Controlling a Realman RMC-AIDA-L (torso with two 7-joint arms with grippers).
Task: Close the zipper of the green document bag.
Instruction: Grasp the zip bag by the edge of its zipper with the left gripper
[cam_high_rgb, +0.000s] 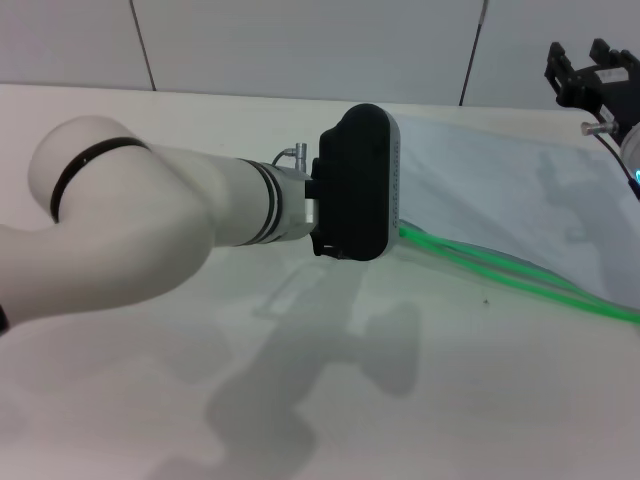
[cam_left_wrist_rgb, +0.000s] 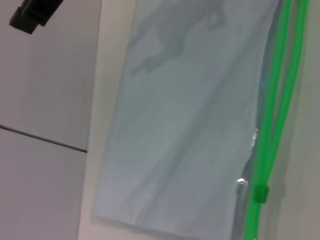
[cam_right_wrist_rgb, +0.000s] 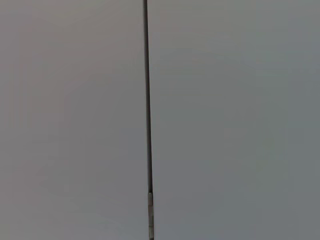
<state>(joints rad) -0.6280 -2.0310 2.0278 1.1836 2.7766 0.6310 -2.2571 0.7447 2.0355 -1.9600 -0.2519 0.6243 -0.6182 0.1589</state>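
A large flat translucent pale grey-blue plastic document bag lies on the smooth white tabletop, its sheet faintly creased. Along its near long edge runs the thin bright green plastic zipper, its two strips parted, with a small green slider tab near one end. The left claw hovers beside that end; its opening cannot be told. The right claw is raised at the far right, part open and empty.
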